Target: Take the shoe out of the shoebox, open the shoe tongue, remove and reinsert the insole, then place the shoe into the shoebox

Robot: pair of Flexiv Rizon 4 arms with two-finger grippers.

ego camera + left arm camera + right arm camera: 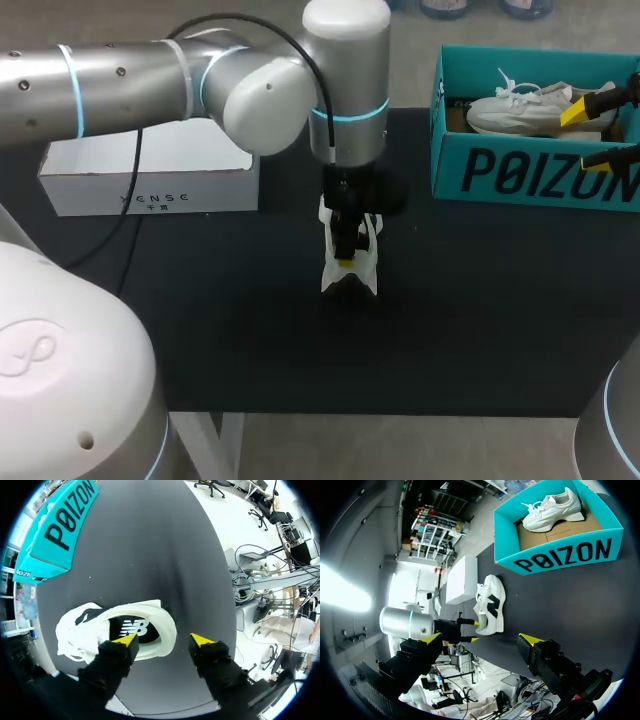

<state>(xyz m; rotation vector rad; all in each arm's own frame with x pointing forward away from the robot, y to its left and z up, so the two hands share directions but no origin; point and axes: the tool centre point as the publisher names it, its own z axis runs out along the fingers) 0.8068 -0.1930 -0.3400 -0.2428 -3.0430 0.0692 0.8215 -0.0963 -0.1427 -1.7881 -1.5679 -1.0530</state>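
A white shoe [362, 276] stands on the black mat in the middle of the table, toe towards the back. My left gripper [345, 258] hangs straight over its heel, open. In the left wrist view one yellow tip sits over the shoe's [80, 630] opening and the other outside the heel, with the heel rim between them. The dark insole [135, 628] lies inside. A teal shoebox [530, 170] at the back right holds a second white shoe [520, 110]. My right gripper [592, 135] is open at the box's right end, holding nothing.
A white rectangular box [150, 180] lies at the back left of the mat. The right wrist view takes in the shoebox [560, 560], the shoe inside it [552, 507] and the shoe on the mat [490, 602] ahead of the right gripper [481, 639].
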